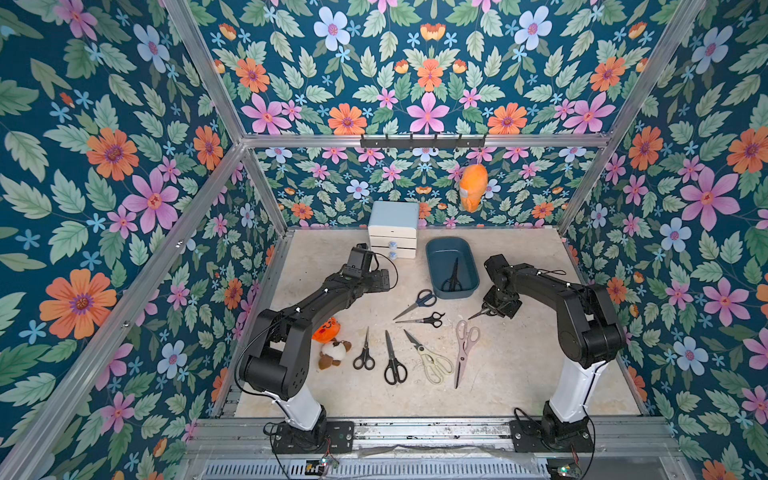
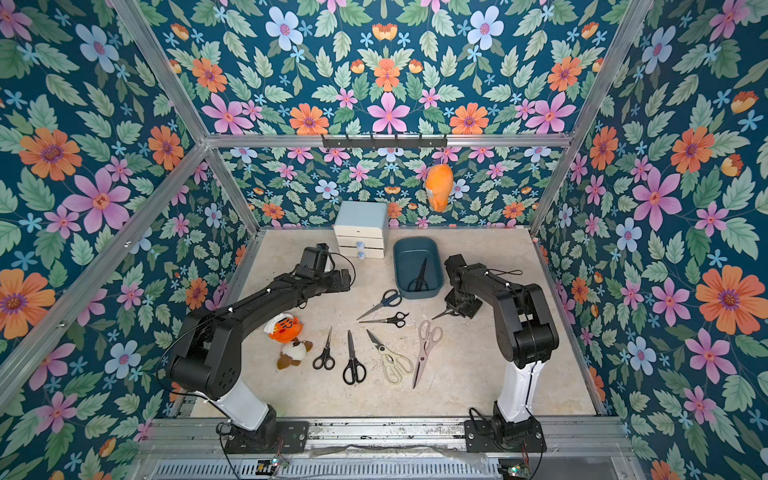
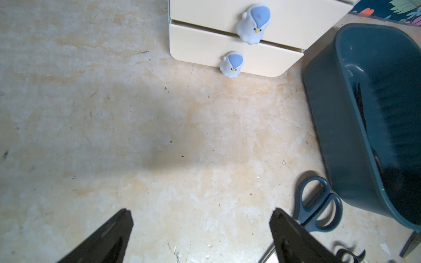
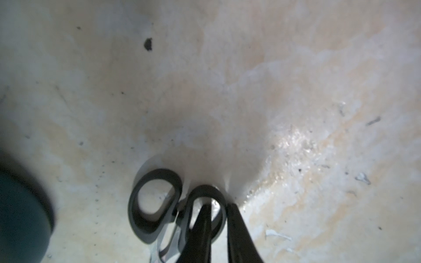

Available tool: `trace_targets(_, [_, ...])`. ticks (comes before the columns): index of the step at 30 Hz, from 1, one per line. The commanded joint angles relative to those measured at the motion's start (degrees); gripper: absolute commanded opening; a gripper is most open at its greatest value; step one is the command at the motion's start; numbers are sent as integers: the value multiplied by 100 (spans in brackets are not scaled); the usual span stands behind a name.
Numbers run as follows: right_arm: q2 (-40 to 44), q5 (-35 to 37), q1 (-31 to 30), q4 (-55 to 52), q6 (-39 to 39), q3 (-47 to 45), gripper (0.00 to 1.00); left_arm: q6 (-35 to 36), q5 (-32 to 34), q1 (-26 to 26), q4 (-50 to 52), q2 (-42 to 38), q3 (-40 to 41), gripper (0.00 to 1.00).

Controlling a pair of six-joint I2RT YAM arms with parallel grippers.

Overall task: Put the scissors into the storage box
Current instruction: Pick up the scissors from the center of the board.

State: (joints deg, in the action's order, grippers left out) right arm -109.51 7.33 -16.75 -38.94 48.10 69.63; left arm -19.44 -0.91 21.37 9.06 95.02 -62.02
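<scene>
The dark teal storage box (image 1: 430,262) stands at the back centre in both top views, with one black-handled pair of scissors (image 1: 453,274) lying inside. My right gripper (image 1: 493,308) is just right of the box's near end, low over the table. It is shut on a black-handled pair (image 4: 157,202), one finger through a handle loop and one outside; the blade tip (image 1: 474,316) pokes out leftwards. Several more scissors lie in front: a dark-blue-handled pair (image 1: 417,302), black pairs (image 1: 424,320) (image 1: 365,352) (image 1: 393,360), cream shears (image 1: 431,360) and pinkish shears (image 1: 464,352). My left gripper (image 3: 201,218) hangs open with nothing in it.
A white and pale-blue drawer cabinet (image 1: 393,230) stands left of the box at the back wall. Two plush toys (image 1: 328,330) (image 1: 334,353) lie by the left arm's base. An orange plush (image 1: 473,187) hangs from the hook rail.
</scene>
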Motion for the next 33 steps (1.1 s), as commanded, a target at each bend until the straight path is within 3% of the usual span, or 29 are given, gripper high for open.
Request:
trace_targets(1, [-169,-104,5,100,108,-183,15,-57,64,-4,43,-37,11,99])
trace_targets(10, [-172,-162,1,281,162,-413,0,-138,64,-10,-5,-142,136,99])
trace_targets(20, [13,-170,1,223,99,-431,0,-226,30,-3,-123,-292,363,99])
trace_targets(33, [936,69,-1,-1006,-635,695,0,-170,-59,-7,-176,-177,306,99])
